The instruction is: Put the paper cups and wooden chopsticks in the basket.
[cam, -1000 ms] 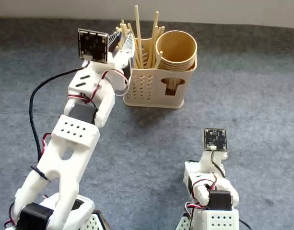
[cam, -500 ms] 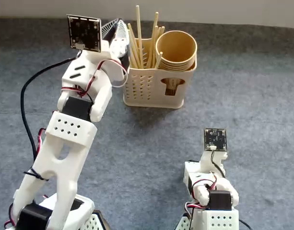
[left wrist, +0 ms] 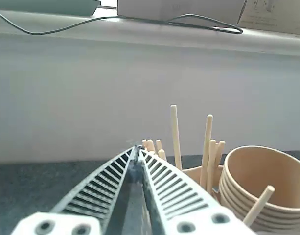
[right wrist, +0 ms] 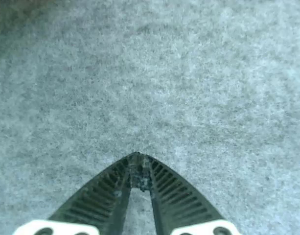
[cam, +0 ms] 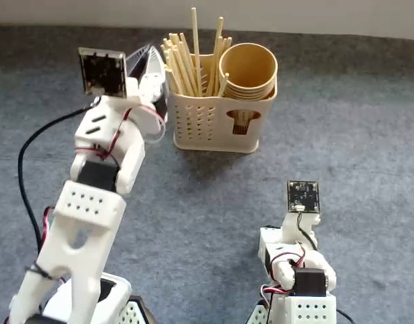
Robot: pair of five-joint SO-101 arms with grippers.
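Left arm [cam: 78,236] and right arm [cam: 298,283]: white printed shells, with black servos seen between segments. Rows of round holes noted on a left-arm link plate [cam: 92,199]. Red and white wires [cam: 115,135] looped at joints; black cable [cam: 24,169] trailed alongside. Black square camera board [cam: 102,72] mounted at each wrist. Left gripper [left wrist: 137,152] fingers [left wrist: 108,178] dark, ribbed, tapered; white bases fitted with screws

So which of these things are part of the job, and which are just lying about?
Part of the job: stacked tan paper cups; pale wooden chopsticks; cream perforated plastic basket holding both.
Just there: grey felt table cover; white wall behind.
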